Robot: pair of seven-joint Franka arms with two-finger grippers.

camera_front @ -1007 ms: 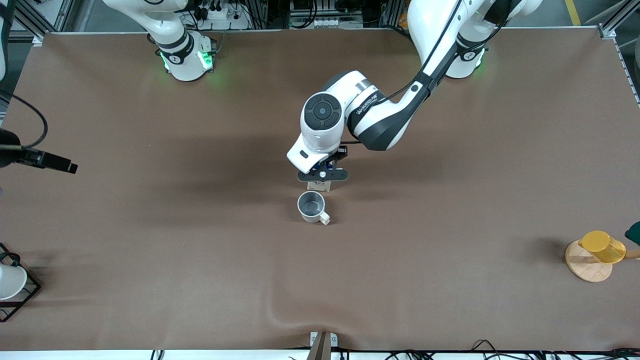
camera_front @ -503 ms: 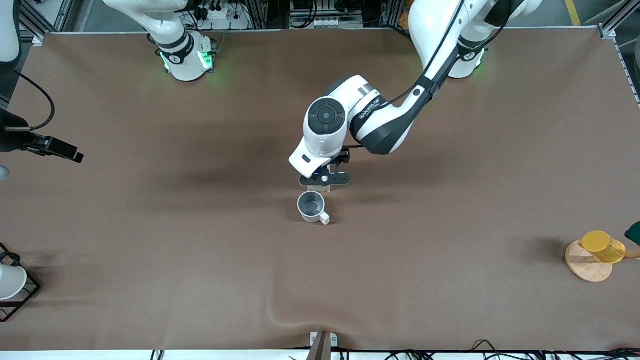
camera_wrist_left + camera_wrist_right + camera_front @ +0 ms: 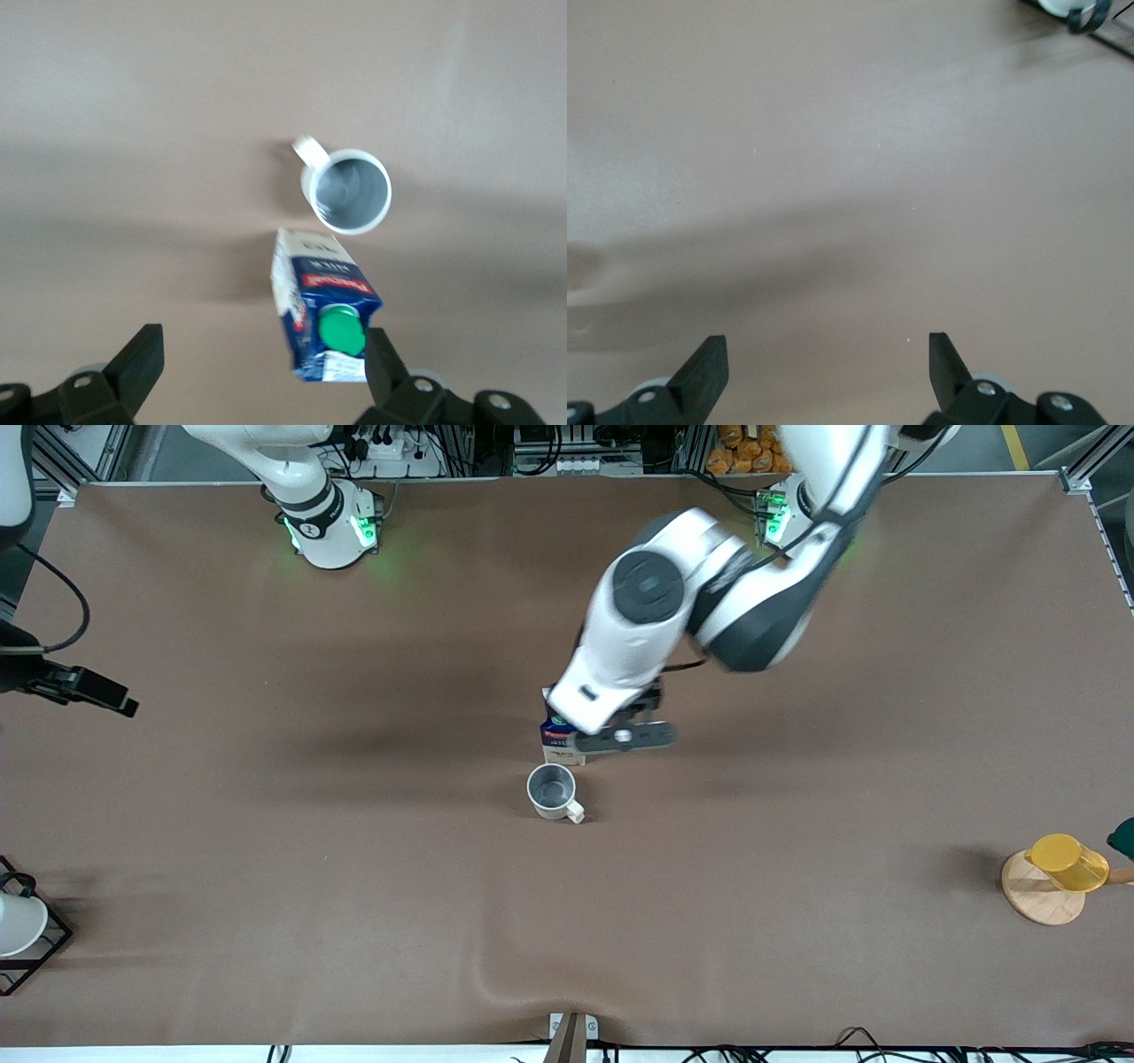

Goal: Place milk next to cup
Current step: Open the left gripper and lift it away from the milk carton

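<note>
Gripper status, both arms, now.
Left gripper: open, holding nothing, above the milk standing beside the cup.
Right gripper: open, empty, over bare table, waiting.

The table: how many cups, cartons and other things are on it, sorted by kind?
Cups: 4 — mug, yellow cup, white cup, dark green cup
Milk cartons: 1 — milk
Wooden coasters: 1
Wire racks: 1
Total: 7

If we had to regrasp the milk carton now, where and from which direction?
Grip the milk carton across its flat white sides just under the gable, coming straight down. It stands upright close beside the mug, so a low sideways approach would probably hit the mug. The left gripper is open above it; the right gripper waits, open.
</note>
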